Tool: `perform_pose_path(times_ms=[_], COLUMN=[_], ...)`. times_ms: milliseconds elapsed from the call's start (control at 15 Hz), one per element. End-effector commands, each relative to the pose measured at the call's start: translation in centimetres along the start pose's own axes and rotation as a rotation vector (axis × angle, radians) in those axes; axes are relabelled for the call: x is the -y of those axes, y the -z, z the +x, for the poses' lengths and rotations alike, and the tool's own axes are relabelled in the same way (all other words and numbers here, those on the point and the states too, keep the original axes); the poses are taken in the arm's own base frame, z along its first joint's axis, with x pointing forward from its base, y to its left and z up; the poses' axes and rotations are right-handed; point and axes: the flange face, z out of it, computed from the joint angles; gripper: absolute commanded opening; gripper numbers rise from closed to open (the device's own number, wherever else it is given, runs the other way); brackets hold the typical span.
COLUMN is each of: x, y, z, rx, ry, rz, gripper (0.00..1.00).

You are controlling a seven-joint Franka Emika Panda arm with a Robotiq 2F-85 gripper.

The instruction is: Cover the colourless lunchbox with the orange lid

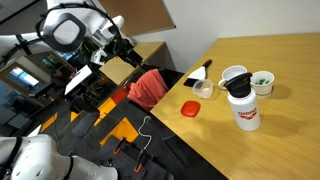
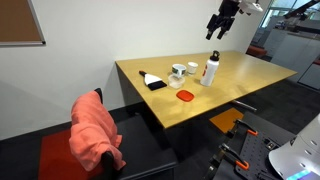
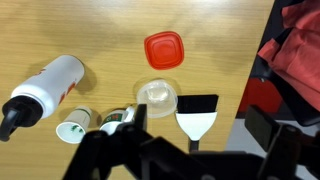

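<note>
The hand (image 1: pixel 126 48) is hanging high in the air, well clear of the bench (image 1: pixel 290 140), with its jaws standing spread apart and gripping nothing. In the wrist view the orange lid (image 3: pixel 165 50) is lying flat with bare wood all round it, at 12 o'clock from the colourless lunchbox (image 3: pixel 157 95) and just apart from it. A black-and-white scraper (image 3: pixel 197 115) is sitting at 4 o'clock from the lunchbox, nearer the bench edge. The white bottle (image 3: pixel 45 88) is showing at 9 o'clock, well apart.
</note>
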Motion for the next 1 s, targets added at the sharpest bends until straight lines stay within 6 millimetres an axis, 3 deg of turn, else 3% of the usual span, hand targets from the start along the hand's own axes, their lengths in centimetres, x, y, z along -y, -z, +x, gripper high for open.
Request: perform_pose_path(times_ms=[0,600,733,800,933], x=[-0.7,-5.2,-5.6,-5.1,-5.5], y=[-4.2,-19.1,-20.7,-19.8,-21.1], z=[-0.2,0.5,0.6,-0.5,-0.2], rx=[-0.006,0.079,0.129,0.117,0.137], ry=[0.069,0.153,0.148,0.144,0.145], rz=[-0.01,-0.024,-0.045,-0.031,-0.039], gripper=[1.0,1.0,1.0,1.0,1.0])
